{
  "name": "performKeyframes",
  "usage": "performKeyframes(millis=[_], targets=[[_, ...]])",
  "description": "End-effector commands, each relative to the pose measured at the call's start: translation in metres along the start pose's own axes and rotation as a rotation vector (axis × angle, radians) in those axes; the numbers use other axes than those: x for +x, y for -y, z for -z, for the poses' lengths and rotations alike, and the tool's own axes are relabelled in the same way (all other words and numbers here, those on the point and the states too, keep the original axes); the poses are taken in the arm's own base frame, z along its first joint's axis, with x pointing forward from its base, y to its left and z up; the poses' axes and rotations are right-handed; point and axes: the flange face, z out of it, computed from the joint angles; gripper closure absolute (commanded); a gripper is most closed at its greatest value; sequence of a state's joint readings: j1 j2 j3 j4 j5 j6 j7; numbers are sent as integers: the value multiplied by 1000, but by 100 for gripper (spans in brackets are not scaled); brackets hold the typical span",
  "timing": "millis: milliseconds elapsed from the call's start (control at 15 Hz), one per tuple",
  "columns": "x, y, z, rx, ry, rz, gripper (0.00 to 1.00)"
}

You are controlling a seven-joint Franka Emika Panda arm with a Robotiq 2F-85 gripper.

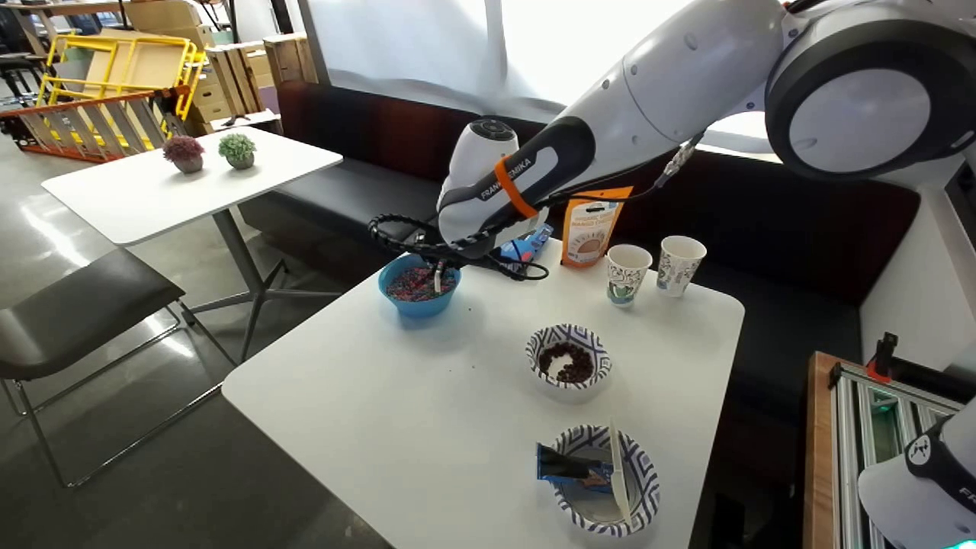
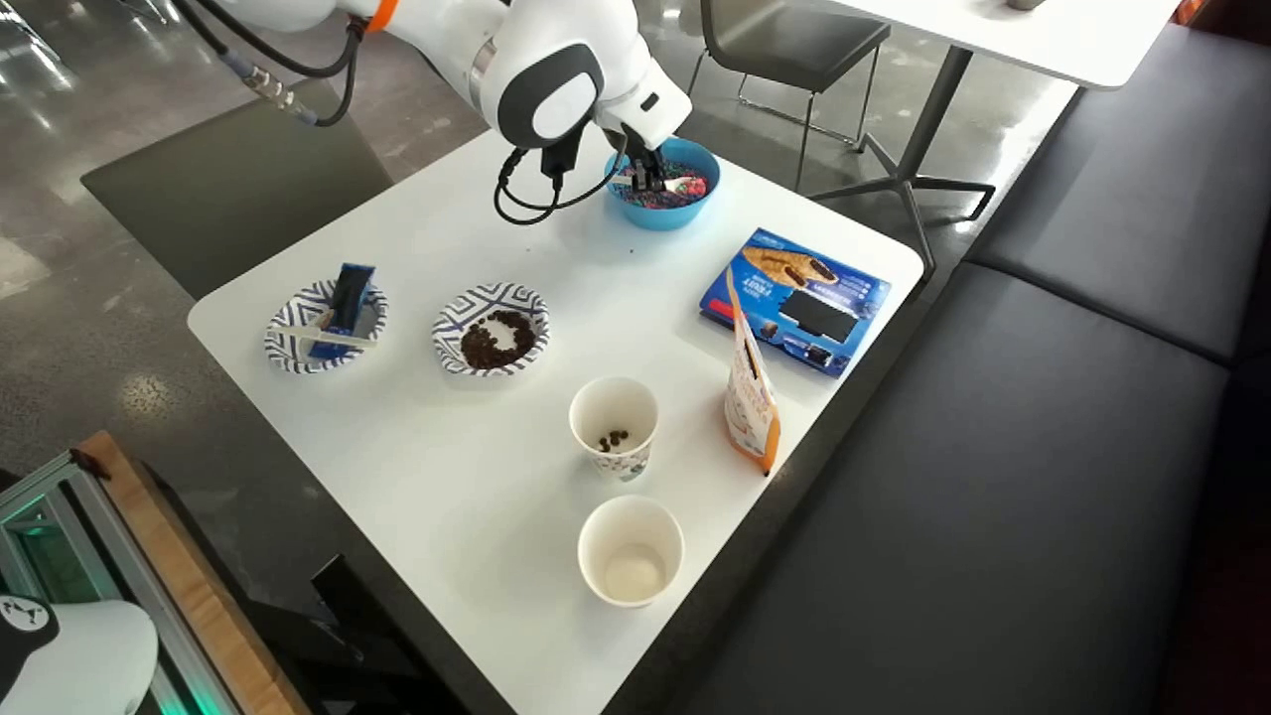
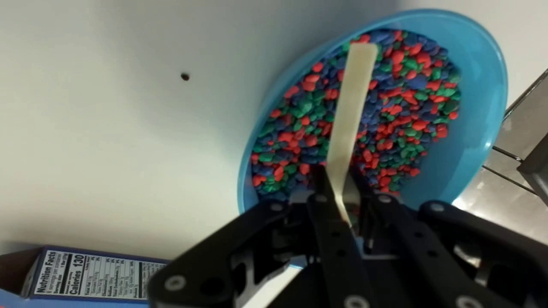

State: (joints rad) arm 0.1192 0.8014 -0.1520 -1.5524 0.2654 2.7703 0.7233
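Note:
My gripper (image 3: 340, 182) is shut on a white plastic utensil (image 3: 352, 102), pinching it partway along its length. It hangs right over a round blue bowl (image 3: 483, 94) filled with small red, green and blue pieces (image 3: 406, 107). In the wrist view the flat handle reaches up across the pieces; the lower part is hidden by the fingers. In an exterior view the utensil (image 2: 683, 185) pokes out on both sides of the gripper (image 2: 649, 181), with reddish pieces near its right end. Whether it touches the pieces I cannot tell. The bowl (image 1: 421, 305) stands near a table corner.
Beside it lies a blue snack box (image 2: 794, 298), then an orange pouch (image 2: 752, 407) and two paper cups (image 2: 614, 422), (image 2: 632, 551). A patterned bowl (image 1: 568, 332) holds dark round bits. Another patterned bowl (image 1: 648, 488) holds a wrapper (image 1: 579, 469) and a white utensil (image 1: 619, 480).

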Motion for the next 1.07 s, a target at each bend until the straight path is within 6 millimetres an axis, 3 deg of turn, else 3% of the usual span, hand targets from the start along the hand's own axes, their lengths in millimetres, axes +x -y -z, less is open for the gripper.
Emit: performKeyframes(millis=[0,1000], targets=[[-6,-1,6,-23,24,47,96],[-2,2,11,-32,-15,170,96]])
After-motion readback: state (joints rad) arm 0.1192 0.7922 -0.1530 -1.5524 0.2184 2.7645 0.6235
